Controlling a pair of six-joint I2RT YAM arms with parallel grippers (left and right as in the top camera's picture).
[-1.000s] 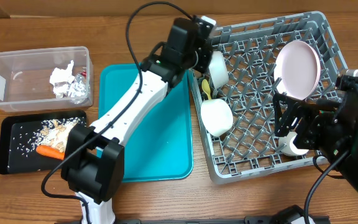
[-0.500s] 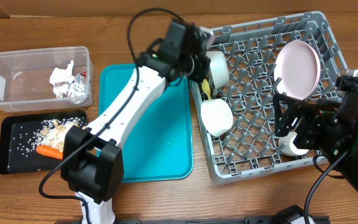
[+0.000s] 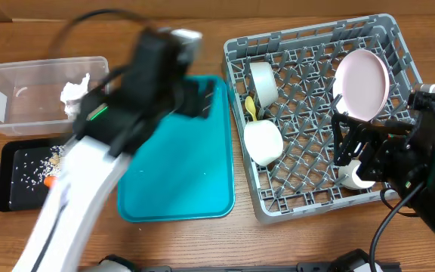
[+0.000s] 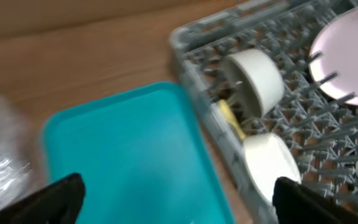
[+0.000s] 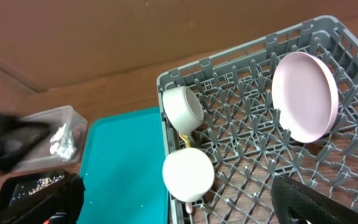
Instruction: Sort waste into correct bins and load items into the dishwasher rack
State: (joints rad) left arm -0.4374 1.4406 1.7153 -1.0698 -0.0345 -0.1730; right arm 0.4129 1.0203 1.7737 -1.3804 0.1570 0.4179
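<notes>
Swinging back from the rack (image 3: 300, 207), the left gripper (image 4: 179, 200) is hanging wide open and empty over the teal tray (image 3: 180, 174). The right gripper (image 5: 179, 202) is gaping too, holding nothing. Sitting in the rack are two bowls, a far bowl (image 3: 263, 81) and a near bowl (image 3: 263, 142), plus one plate (image 3: 362, 83) and one spoon (image 3: 250, 108). All are looking hard, slick and probably breakable, so pinching a rim seems safest.

Grey pegged rack (image 3: 399, 45) at right. Inside, toward far right corner: pale-pink plate (image 3: 362, 83) on edge, leaning among pegs. Along left side: white far bowl (image 3: 263, 81) tipped on its side; yellow spoon (image 3: 250, 108) just beside it; white near bowl (image 3: 263, 142) bottom up. At left, clear tub (image 3: 6, 98) with crumpled napkin (image 3: 72, 92); beside it, black tray (image 3: 13, 185) with scattered pale bits (image 3: 29, 175) and carrot (image 3: 49, 180), partly hidden.
</notes>
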